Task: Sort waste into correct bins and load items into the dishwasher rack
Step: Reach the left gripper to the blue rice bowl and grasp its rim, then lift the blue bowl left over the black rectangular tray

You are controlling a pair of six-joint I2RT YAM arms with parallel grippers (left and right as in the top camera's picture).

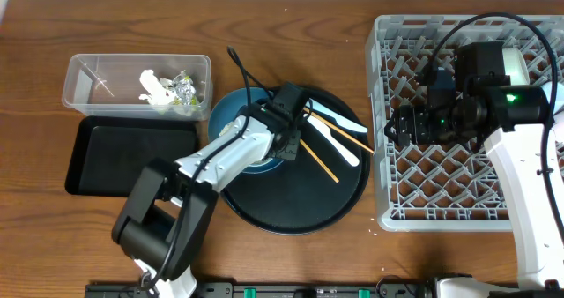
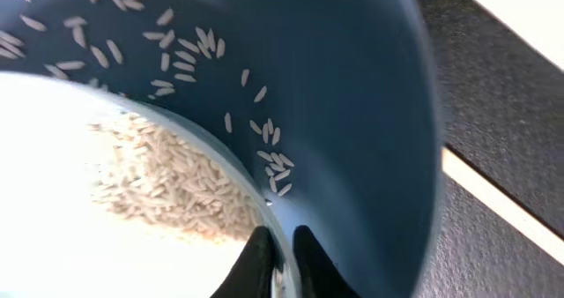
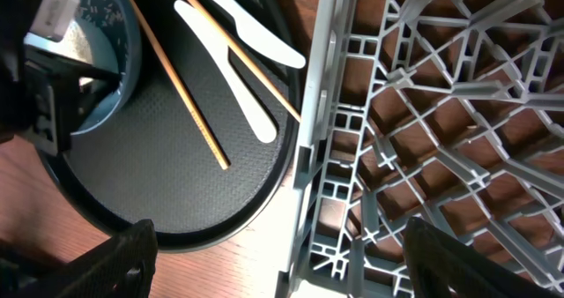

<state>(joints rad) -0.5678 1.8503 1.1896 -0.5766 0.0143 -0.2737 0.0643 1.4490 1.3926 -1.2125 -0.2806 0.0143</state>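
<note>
My left gripper (image 1: 284, 146) (image 2: 280, 264) is shut on the rim of the white bowl of rice inside the dark blue dish (image 1: 231, 115) (image 2: 352, 95), which sits on the round black tray (image 1: 335, 201). Loose rice grains (image 2: 167, 179) lie inside the dish. Two wooden chopsticks (image 1: 319, 160) (image 3: 181, 91) and two pale utensils (image 1: 339, 145) (image 3: 233, 69) lie on the round tray. My right gripper (image 1: 397, 126) (image 3: 280, 271) is open and empty above the left edge of the grey dishwasher rack (image 1: 458, 205) (image 3: 441, 157). White tissue (image 1: 157, 88) and a crinkled wrapper (image 1: 185, 88) lie in the clear tub (image 1: 84, 73).
The shallow black rectangular tray (image 1: 123, 152) lies in front of the clear tub at the left. A white bowl (image 1: 520, 64) shows in the rack's far right, behind my right arm. A black cable (image 1: 242, 64) runs over the wooden table.
</note>
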